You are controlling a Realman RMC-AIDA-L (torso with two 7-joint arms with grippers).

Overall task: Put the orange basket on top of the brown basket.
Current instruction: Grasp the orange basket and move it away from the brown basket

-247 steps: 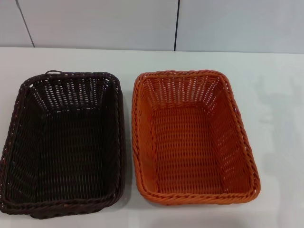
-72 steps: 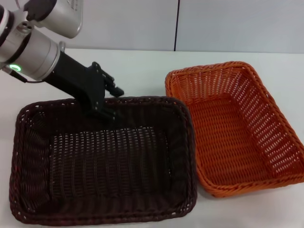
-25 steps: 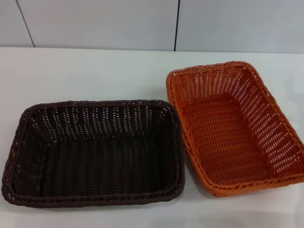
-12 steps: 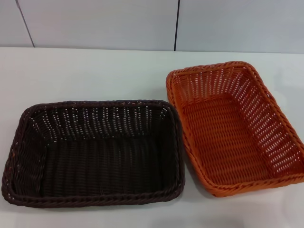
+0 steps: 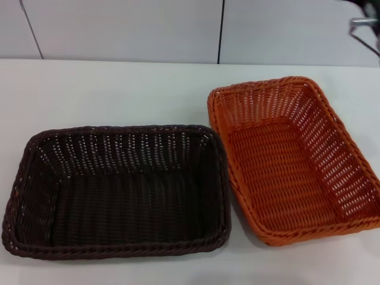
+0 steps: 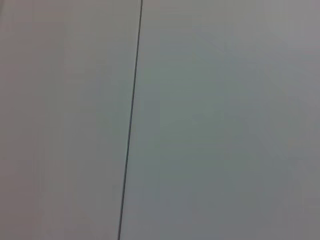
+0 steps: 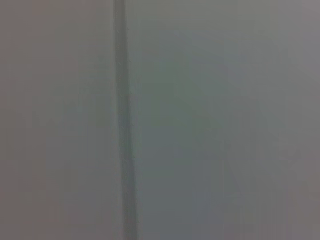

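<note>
Two woven rectangular baskets sit on the white table [image 5: 119, 89], one of each colour; the brown basket [image 5: 119, 193] lies on the robot's left, braided rim just beside the orange basket [image 5: 297, 160] on the right, open-weave sides sloping; a sliver of the right arm [image 5: 367, 27] shows at the far corner; neither gripper's jaws can be seen.

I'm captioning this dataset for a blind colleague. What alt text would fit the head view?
Two empty woven baskets sit side by side on a white table: the brown basket on the left and the orange basket on the right, close together, not yet stacked. A sliver of robot hardware shows at the top right corner.
</note>
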